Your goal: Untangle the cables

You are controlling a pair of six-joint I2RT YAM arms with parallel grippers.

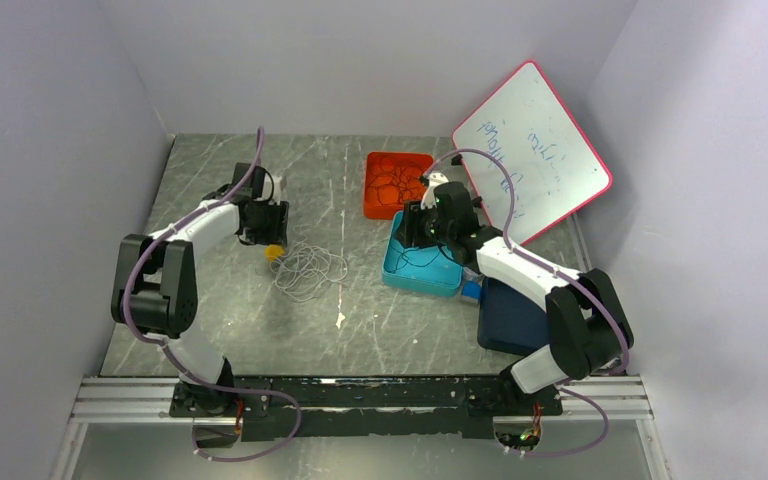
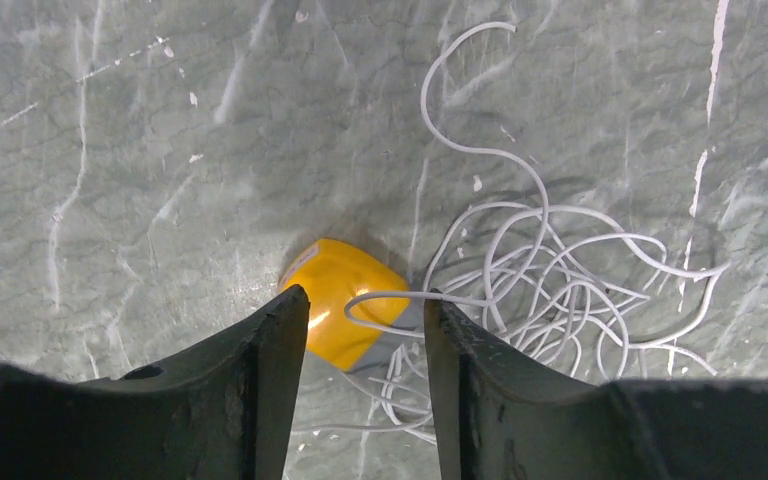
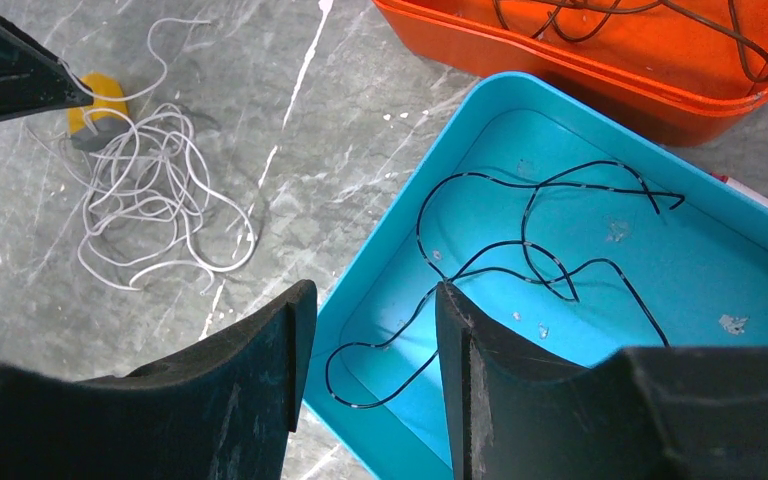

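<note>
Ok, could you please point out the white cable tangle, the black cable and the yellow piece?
white cable tangle [image 2: 558,288]: left wrist view, middle of the loops.
black cable [image 3: 523,243]: right wrist view, where its loops cross.
yellow piece [image 2: 345,300]: left wrist view, its top face.

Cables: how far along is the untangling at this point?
Done: one thin black cable lies alone in the blue plastic tray. In hand: nothing; the open left gripper hovers over the white cable tangle. Left: separating that tangle.
</note>
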